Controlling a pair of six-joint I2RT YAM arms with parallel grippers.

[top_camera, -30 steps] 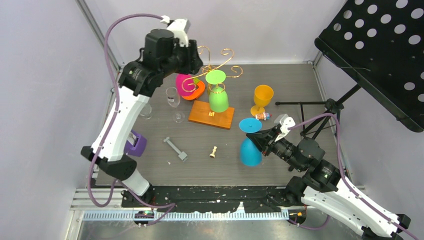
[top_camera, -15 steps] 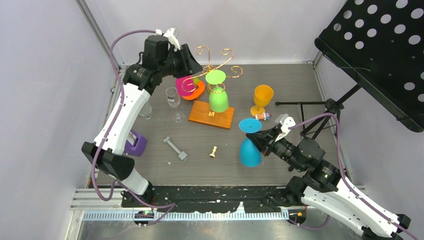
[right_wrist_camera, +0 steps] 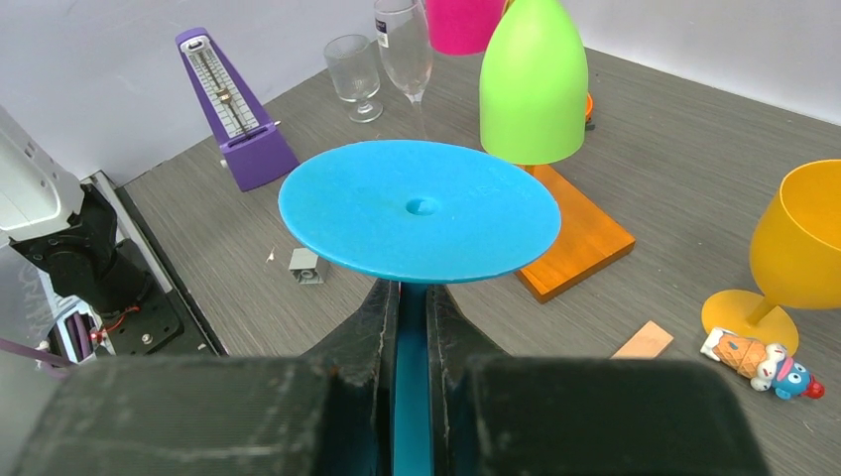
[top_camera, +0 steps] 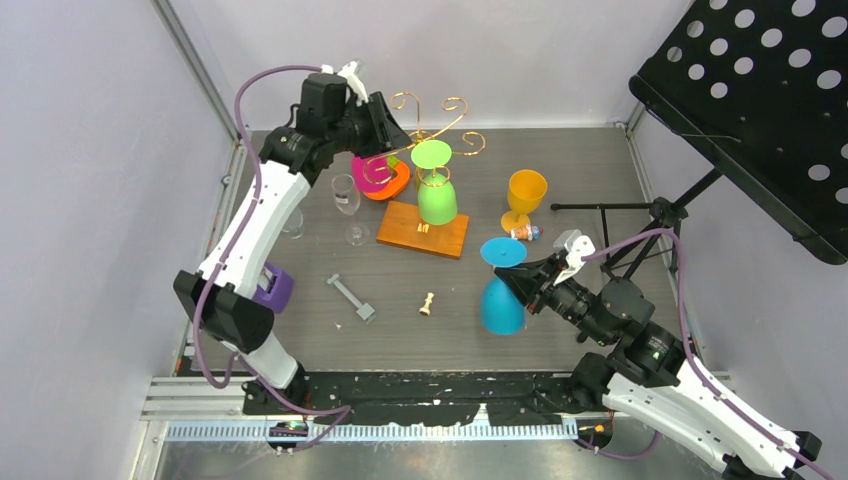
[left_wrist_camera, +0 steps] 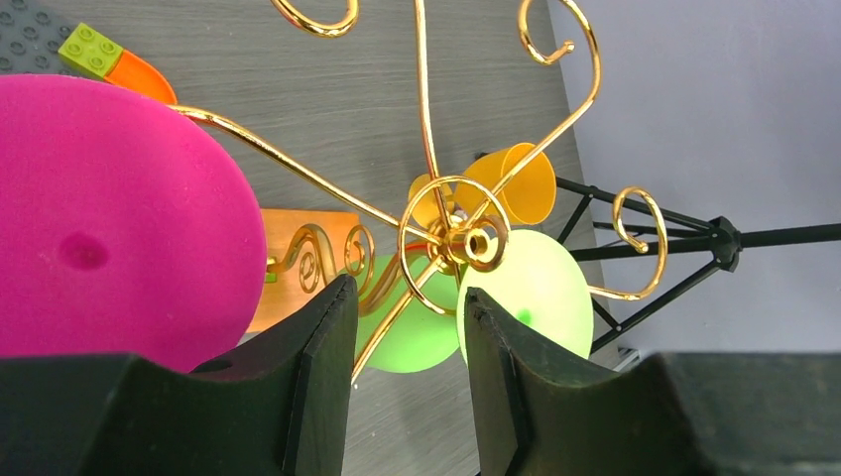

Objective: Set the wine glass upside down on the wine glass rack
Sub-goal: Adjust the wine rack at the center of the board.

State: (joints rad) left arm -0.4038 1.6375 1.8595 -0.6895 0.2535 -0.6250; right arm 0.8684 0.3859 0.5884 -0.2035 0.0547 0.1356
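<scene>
From the overhead camera, the wine glass rack (top_camera: 445,238) stands toward the back of the counter (top_camera: 580,170). A green glass (top_camera: 437,200) hangs upside down from it, and a pink glass (top_camera: 365,165) hangs inverted at its left side. The left tool (top_camera: 388,125) is up at the rack's curled top, just beside the pink glass. The right tool (top_camera: 527,283) holds a blue wine glass (top_camera: 500,305) upside down, foot uppermost, nearer the front of the counter and well apart from the rack. Whether its rim rests on the counter cannot be told. An orange glass (top_camera: 526,192) stands upright to the right of the rack.

In the left wrist camera, the left tool's fingers (left_wrist_camera: 322,347) stand partly open with nothing between them. The gold hub and the green glass show through the gap, and the pink foot lies just to one side.

In the right wrist camera, the right tool is clamped on the blue stem directly beneath the round foot.

Two glasses look racked. The blue one is inverted and gripped but not yet at the rack. It remains to carry it over, slide the stem into a free curl and let go.
</scene>
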